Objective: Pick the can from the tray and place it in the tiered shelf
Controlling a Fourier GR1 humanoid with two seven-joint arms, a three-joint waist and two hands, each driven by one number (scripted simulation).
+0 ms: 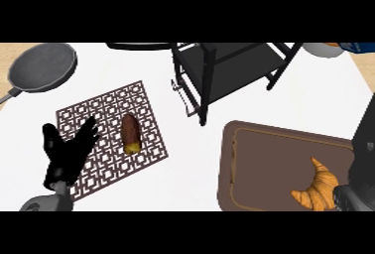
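A black tiered shelf [230, 69] stands at the back centre of the white counter. A brown tray [256, 149] lies at the front right and carries a croissant [316, 188]; I see no can on it. A brown cylinder with a yellow end [130, 134] lies on its side on a patterned lattice mat [110, 114] at the left. My left hand [64, 154] rests open over the mat's front left, fingers up, a little left of the cylinder. My right hand [364, 149] shows as a dark shape cut off by the right edge, above the tray's right side.
A grey frying pan [40, 67] sits at the back left. A white bowl [322, 49] and a dark object [139, 45] lie along the back edge. Bare counter lies between the mat and the tray.
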